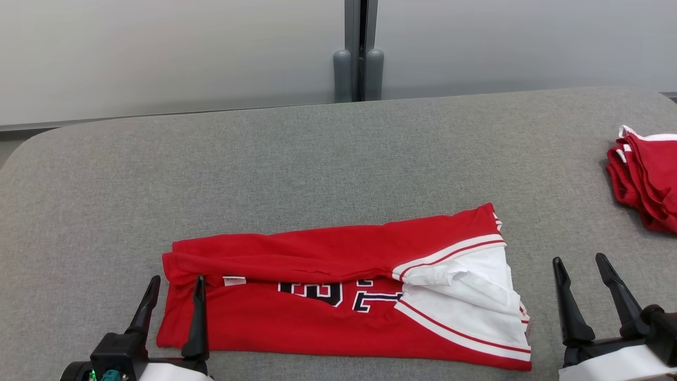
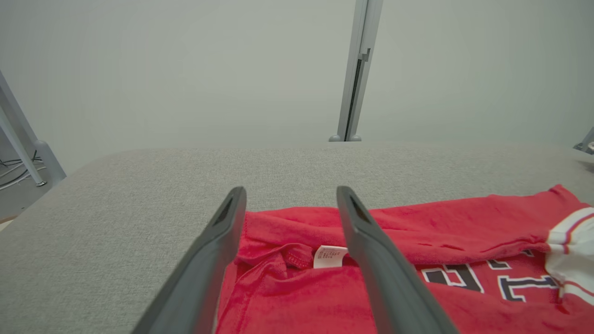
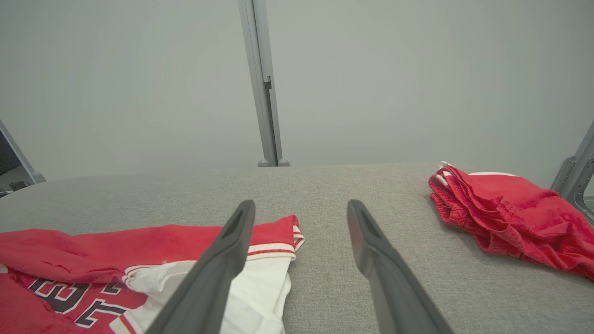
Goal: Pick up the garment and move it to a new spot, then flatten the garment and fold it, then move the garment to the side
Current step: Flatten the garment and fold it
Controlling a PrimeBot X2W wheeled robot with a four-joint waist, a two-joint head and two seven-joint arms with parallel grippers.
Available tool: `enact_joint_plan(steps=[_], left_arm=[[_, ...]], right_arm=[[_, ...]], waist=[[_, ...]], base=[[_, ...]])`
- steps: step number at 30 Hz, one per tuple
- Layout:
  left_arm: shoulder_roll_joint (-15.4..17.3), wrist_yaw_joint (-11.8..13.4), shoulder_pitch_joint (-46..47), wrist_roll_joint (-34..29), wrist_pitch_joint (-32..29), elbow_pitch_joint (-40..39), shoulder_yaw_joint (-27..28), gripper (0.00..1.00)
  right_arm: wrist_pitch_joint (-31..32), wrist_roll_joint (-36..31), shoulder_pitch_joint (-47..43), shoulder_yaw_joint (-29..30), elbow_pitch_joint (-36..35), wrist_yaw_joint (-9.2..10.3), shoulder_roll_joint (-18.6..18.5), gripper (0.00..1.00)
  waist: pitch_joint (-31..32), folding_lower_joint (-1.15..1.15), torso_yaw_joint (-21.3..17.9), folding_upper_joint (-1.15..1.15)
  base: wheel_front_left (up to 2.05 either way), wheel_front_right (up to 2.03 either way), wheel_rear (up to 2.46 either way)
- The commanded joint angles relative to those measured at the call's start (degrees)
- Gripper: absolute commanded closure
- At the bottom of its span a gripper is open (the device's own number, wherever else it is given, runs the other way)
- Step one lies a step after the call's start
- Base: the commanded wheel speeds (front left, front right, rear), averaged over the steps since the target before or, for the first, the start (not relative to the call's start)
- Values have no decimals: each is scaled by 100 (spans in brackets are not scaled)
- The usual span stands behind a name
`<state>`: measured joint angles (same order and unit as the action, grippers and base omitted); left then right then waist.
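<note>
A red garment (image 1: pixel 338 286) with white striped side panels and dark lettering lies on the grey table, its far long edge folded over toward me. My left gripper (image 1: pixel 174 283) stands open at the garment's left end, one finger over the red cloth and one over bare table. In the left wrist view the fingers (image 2: pixel 371 250) straddle the garment's (image 2: pixel 464 232) waistband corner and its small white label (image 2: pixel 329 256). My right gripper (image 1: pixel 582 264) is open over bare table just right of the white panel (image 3: pixel 260 287), holding nothing.
A second red garment (image 1: pixel 648 177) lies bunched at the table's right edge, also seen as a heap (image 3: pixel 506 213) in the right wrist view. The grey padded table (image 1: pixel 296 169) stretches wide behind the garment. A grey post (image 1: pixel 359 53) stands at the far edge against pale wall panels.
</note>
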<state>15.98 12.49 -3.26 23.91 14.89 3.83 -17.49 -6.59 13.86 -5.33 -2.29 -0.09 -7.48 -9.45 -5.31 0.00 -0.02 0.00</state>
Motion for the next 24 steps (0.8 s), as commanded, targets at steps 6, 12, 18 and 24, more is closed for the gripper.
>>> enact_joint_plan(steps=[6, 12, 18, 24], left_arm=[[-25, -43, 47, 12, 27, 47, 61, 0], [-77, -78, 144, -35, 31, 67, 56, 0], [-182, -183, 526, -110, 28, 102, -34, 0], [-307, -296, 875, -225, 29, 153, -80, 0]], right_arm=[[44, -5, 30, 36, -14, -1, 9, 0], [63, 25, 79, 81, 75, -2, -1, 0], [113, 100, 366, 124, 694, -2, -71, 0], [19, 257, 739, -118, 1568, -1, -98, 0]], waist=[[-53, 0, 1, 0], [-126, 0, 66, 0], [-451, 0, 341, 0], [-739, 0, 577, 0]], base=[[0, 0, 0], [0, 0, 0], [0, 0, 0], [0, 0, 0]])
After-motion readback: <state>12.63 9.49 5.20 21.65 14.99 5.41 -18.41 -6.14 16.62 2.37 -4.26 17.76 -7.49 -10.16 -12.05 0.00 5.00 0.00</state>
